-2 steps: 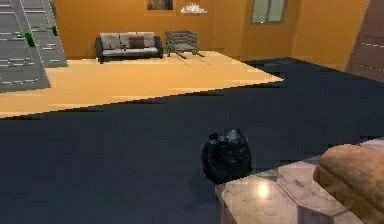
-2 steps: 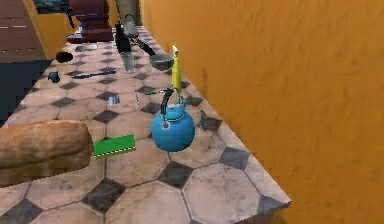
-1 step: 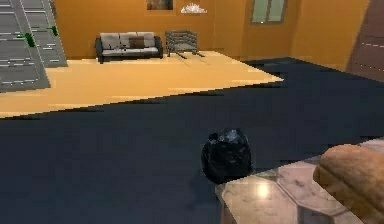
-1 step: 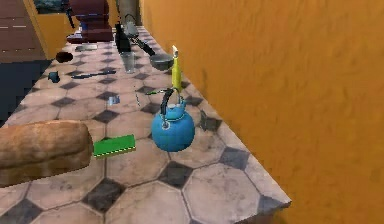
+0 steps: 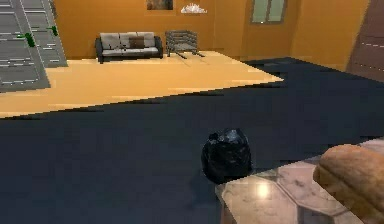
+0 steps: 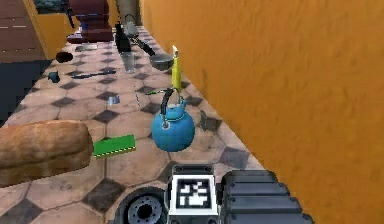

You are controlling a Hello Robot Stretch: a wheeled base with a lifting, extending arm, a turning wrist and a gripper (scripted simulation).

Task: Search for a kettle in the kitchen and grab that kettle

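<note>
Kettle dead centre in the arm side view: just one, blue and round-bodied with a thin dark loop handle. It stands upright on the beige-and-brown tiled countertop, close to the plain orange wall. No writing can be made out on the kettle.

Just left of it lies one flat green strip. Beyond it stands one slim yellow candle-like stick. Left again is one long brown crusty loaf, lying flat on the tiles. Farther along the counter there is one dark bottle.

Down at the bottom edge, near the kettle, sits one white square tag. Its black marks are blocks, nothing I can read as letters. Right of it is the gripper, a dark ribbed body. Its far end can't be made out, so I cannot tell whether it has hold of anything.

In the forward view one black lumpy bag sits on the dark blue floor, beside the counter's corner. Across the room, one grey sofa and one slatted grey chair stand by the far wall.
</note>
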